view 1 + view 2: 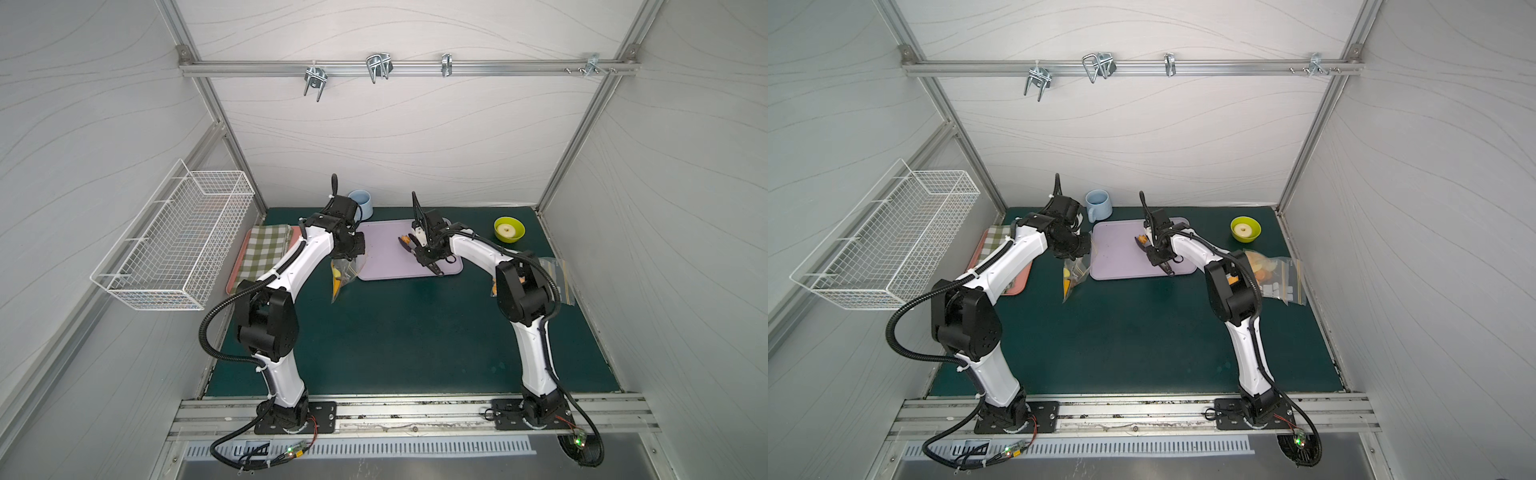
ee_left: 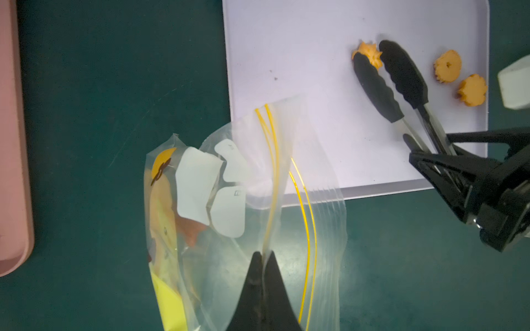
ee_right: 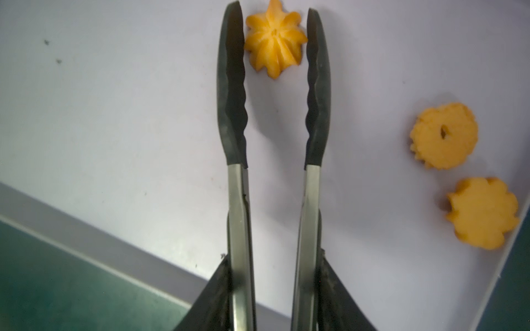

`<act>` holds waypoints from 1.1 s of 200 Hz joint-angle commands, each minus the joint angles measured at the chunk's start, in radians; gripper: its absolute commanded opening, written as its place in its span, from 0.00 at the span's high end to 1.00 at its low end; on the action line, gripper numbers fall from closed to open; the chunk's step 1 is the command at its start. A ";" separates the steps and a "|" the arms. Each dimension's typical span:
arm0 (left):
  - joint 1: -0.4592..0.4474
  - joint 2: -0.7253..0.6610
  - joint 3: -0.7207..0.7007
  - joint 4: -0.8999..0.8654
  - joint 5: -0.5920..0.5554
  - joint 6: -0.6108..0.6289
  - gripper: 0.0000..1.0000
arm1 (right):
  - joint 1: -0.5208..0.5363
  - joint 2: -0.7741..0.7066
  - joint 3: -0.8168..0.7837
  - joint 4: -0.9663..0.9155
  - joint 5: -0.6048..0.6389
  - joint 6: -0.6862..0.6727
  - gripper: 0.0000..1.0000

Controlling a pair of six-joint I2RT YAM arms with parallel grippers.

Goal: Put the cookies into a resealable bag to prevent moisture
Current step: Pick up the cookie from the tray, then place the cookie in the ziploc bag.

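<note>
Lower centre of the left wrist view, the left gripper pinches the clear plastic resealable bag tight. To the right, on the flat lavender tray, the right gripper part-squeezes black-tipped metal tongs, whose tips press close against an orange star-shaped cookie. Two round orange cookies lie farther right.

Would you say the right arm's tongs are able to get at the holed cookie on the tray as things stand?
Probably yes. The right claw holds the tongs, their tips flanking the ridged cookie. The holed cookie lies uncovered on the tray close beside, with nothing between.
</note>
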 commanded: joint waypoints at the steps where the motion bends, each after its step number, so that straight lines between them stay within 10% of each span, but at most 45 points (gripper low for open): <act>1: 0.005 -0.015 0.000 0.039 0.062 -0.019 1.00 | -0.002 -0.153 -0.080 0.068 -0.001 0.034 0.56; 118: 0.004 0.010 0.010 0.034 0.096 -0.010 1.00 | -0.003 -0.511 -0.346 0.109 -0.045 0.076 0.57; 220: 0.003 0.078 0.060 0.016 0.106 -0.017 1.00 | -0.038 -0.501 -0.348 0.121 -0.112 0.115 0.57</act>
